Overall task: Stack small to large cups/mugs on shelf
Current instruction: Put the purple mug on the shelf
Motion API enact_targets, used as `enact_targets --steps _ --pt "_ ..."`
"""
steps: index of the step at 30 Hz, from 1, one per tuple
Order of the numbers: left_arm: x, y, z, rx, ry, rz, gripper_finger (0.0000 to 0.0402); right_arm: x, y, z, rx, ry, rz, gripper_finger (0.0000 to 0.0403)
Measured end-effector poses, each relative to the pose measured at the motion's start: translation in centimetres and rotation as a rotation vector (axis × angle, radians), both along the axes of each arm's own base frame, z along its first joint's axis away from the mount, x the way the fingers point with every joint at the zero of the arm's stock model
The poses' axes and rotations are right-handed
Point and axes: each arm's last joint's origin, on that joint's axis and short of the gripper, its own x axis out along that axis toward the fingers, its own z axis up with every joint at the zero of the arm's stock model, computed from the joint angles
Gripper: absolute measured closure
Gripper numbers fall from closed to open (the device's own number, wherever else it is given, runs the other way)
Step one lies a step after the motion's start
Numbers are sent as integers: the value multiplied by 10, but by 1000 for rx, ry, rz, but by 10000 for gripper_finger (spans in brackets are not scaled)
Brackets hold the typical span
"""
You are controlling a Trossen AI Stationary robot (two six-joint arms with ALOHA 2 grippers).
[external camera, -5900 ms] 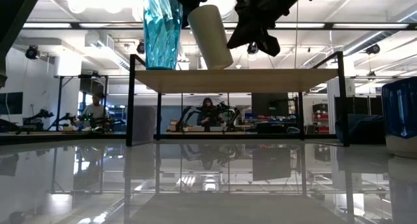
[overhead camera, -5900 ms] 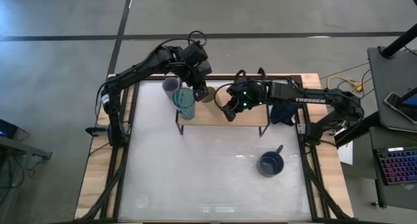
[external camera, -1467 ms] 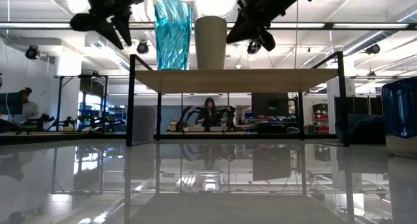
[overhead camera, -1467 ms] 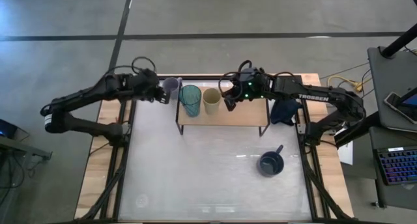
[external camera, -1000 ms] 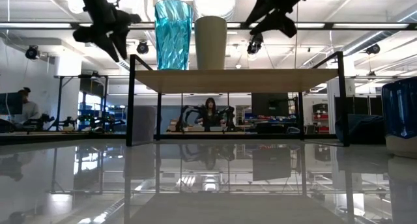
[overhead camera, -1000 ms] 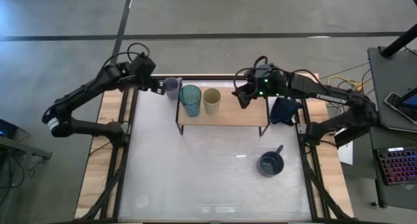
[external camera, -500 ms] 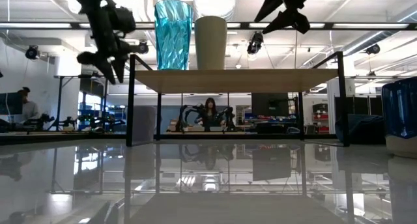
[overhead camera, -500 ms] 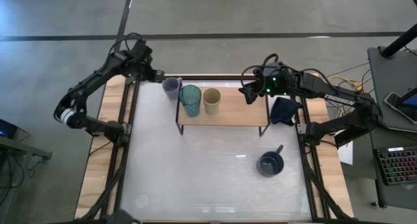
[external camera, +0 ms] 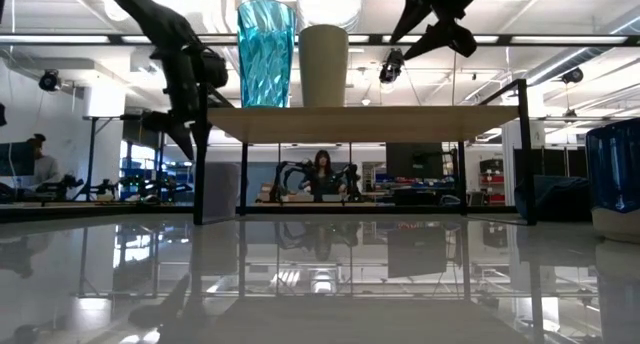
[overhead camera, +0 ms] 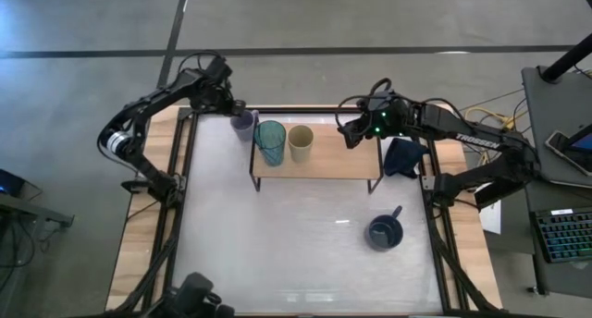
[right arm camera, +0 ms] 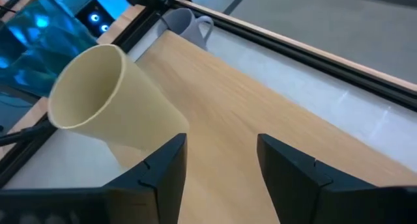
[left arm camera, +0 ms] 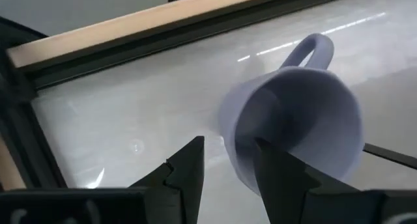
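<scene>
The teal tumbler (overhead camera: 270, 140) and the cream cup (overhead camera: 300, 142) stand upright by their bases on the left end of the shelf (overhead camera: 333, 163). The grey-lavender cup (left arm camera: 293, 126), which has a handle, stands on the table just off the shelf's far left corner. My left gripper (overhead camera: 235, 109) hangs open above it, pointing steeply down, with the cup's near wall showing between its fingers (left arm camera: 228, 178). My right gripper (overhead camera: 350, 133) is open above the shelf, right of the cream cup (right arm camera: 111, 100). The dark blue mug (overhead camera: 383, 231) sits on the table at the near right.
A dark navy cloth (overhead camera: 403, 157) lies past the shelf's right end. The shelf's black legs (external camera: 202, 154) stand close to my left gripper (external camera: 185, 134). The shelf board right of the cream cup is bare wood.
My left gripper has swung toward the shelf's far left corner and come down over the grey-lavender cup, tipping more steeply downward and opening. The cream cup was tipped and now stands upright.
</scene>
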Motion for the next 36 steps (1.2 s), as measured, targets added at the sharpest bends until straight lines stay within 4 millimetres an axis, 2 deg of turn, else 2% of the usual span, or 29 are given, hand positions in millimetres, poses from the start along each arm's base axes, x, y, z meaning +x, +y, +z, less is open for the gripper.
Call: enact_targets --steps 19,28,36 --pt "5 12 -25 -2 18 -50 288 0 -1 0 18 -9 -51 223" --pt "6 12 -27 5 14 -51 288 0 -1 0 18 -9 -51 223" --pt "3 7 -42 -25 26 -43 290 0 -1 0 18 -9 -51 223"
